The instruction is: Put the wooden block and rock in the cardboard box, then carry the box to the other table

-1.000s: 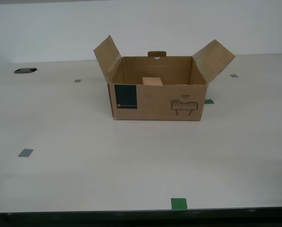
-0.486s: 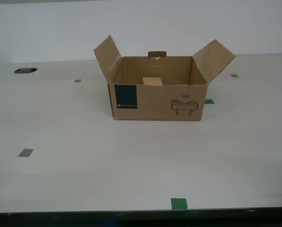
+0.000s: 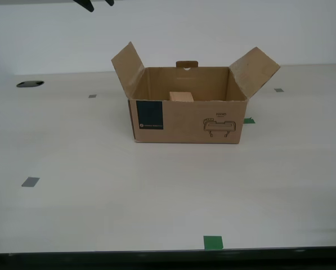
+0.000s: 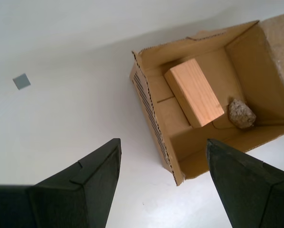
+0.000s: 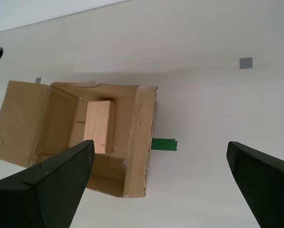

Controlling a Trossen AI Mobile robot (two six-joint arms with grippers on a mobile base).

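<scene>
The cardboard box stands open on a smooth beige-white table, flaps spread, navy label on its front. The wooden block lies inside it and is also seen from above as the wooden block and the wooden block. The rock lies on the box floor beside the block; the front wall hides it in the exterior view. My second gripper hangs open and empty above the box's edge. My first gripper is open and empty high over the table beside the box. The other table is out of view.
A dark oval hole sits in the table at the exterior view's left. Grey tape and green tape mark the surface. Dark tips of an arm poke in at the exterior view's top left.
Dark tips of an arm have come into the exterior view's top left edge. The box and the block have not moved.
</scene>
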